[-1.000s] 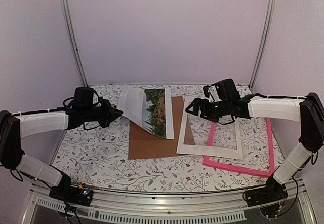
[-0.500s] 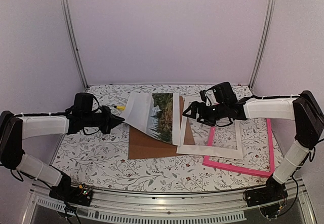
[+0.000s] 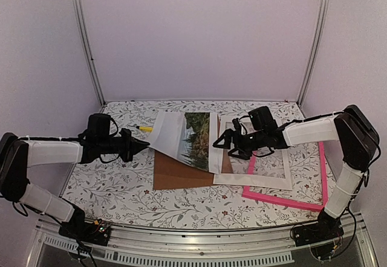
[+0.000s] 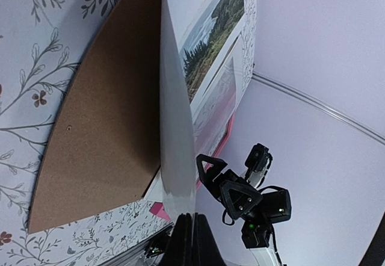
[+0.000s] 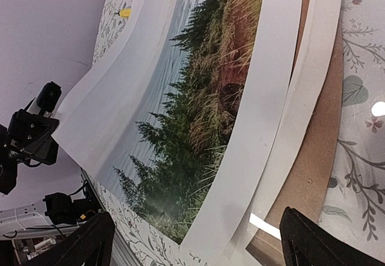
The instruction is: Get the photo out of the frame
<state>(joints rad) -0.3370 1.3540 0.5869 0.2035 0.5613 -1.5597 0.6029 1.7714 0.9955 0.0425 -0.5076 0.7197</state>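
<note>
Floral cloth covers the table [image 3: 109, 188] between pale lilac walls. From above, the left gripper [image 3: 147, 145] is clamped on the left corner of the photo [image 3: 184, 137], which arches over the brown backing board [image 3: 175, 173] mid-table. The right gripper [image 3: 225, 141] gapes wide at the photo's right edge, above the white mat [image 3: 254, 179] that lies partly on the pink frame [image 3: 284, 200] toward the table's right edge.

Left wrist: the pinched fingers [image 4: 186, 236] grip the curled sheet.

Right wrist: the spread fingers [image 5: 90, 242] flank the print's border, and whether they touch it is unclear.

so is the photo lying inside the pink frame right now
No, the left gripper holds the photo up over the brown board, clear of the frame.
</note>
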